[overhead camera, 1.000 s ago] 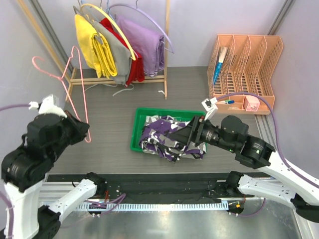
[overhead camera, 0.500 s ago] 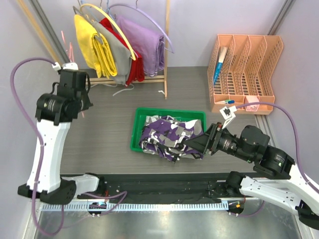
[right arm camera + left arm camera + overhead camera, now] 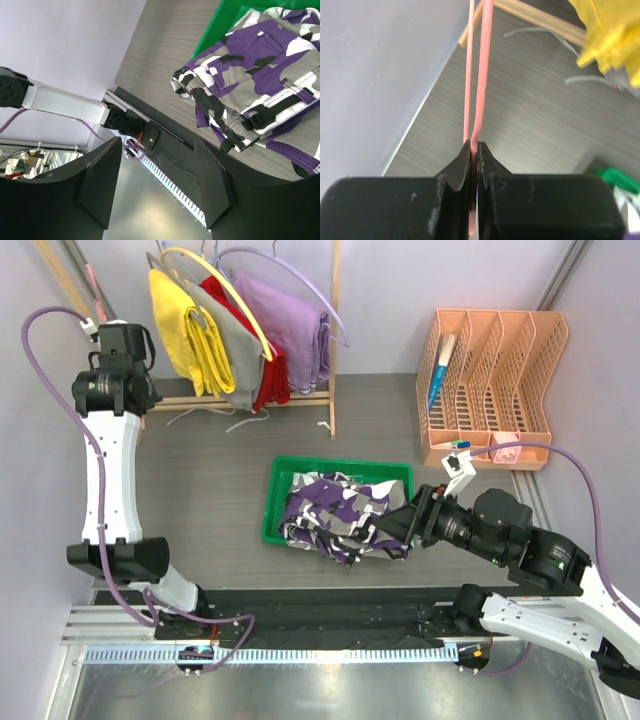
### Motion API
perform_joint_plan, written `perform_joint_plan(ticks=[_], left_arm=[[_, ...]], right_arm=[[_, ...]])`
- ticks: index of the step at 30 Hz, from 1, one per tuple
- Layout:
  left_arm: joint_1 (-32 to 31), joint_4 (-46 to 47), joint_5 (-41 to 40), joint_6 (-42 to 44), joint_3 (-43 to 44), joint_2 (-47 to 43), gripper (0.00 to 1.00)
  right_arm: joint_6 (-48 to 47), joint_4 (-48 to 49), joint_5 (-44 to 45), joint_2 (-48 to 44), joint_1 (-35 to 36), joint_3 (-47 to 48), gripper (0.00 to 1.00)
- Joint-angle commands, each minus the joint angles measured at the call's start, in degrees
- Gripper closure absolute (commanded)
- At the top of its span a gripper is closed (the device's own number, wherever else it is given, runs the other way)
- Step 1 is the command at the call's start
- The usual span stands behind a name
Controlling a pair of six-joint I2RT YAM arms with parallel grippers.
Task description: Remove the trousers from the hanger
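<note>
The camouflage trousers (image 3: 338, 512) lie crumpled in the green bin (image 3: 340, 466), off the hanger. They also show in the right wrist view (image 3: 260, 85), partly spilling over the bin's near edge. My left gripper (image 3: 474, 147) is shut on the thin pink hanger (image 3: 483, 75), whose two wires run up from the jaws. In the top view the left gripper (image 3: 108, 332) is raised at the far left by the wall, and only a short piece of the hanger (image 3: 93, 280) shows. My right gripper (image 3: 157, 182) is open and empty, just right of the trousers (image 3: 398, 525).
A wooden rack (image 3: 333, 340) at the back holds yellow (image 3: 190, 335), grey, red and lavender (image 3: 290, 325) garments on hangers. An orange file organiser (image 3: 490, 380) stands at the back right. The lavender wall (image 3: 375, 65) is close on the left.
My left arm has swung from the near left up to the far left by the rack, carrying the pink hanger. My right gripper has drawn back a little from the trousers.
</note>
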Motion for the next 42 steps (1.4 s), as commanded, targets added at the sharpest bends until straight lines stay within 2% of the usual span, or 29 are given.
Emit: perform_joint_plan(ticks=[1,8,14,18,24,30,37,42], left_arm=[[4.09,7.32,0.65,0.61,3.67,3.82,1.0],[4.8,8.3,3.38,-1.5,13.59,12.7,1.0],[4.63,12.78,6.54,-3.61,15.62,14.72,1.0],[4.1,10.32,6.9,-2.91,24.93,19.47,1.0],[3.92,17.43,7.5,-1.68,19.33,17.98,1.0],[3.92,19.45,7.43,-0.54,21.16,20.26,1.0],[3.92,25.86,6.28,-0.37,14.86,16.93,1.0],[3.92,28.51,7.6,1.22,16.07,18.41,1.0]], right_arm=[[-0.27,-1.4,2.14,3.94,0.26,4.11,0.35],[2.1,-2.72,2.85,7.64,0.26,5.26,0.36],[4.73,-0.18,2.5,8.61,0.18,3.51,0.37],[5.35,1.14,2.76,8.79,0.26,2.62,0.38],[4.92,1.23,1.97,11.42,0.26,4.38,0.38],[4.13,1.23,2.05,12.74,0.26,5.7,0.38],[3.16,1.23,1.62,15.2,0.26,5.96,0.38],[2.45,1.41,1.18,16.34,0.26,6.93,0.39]])
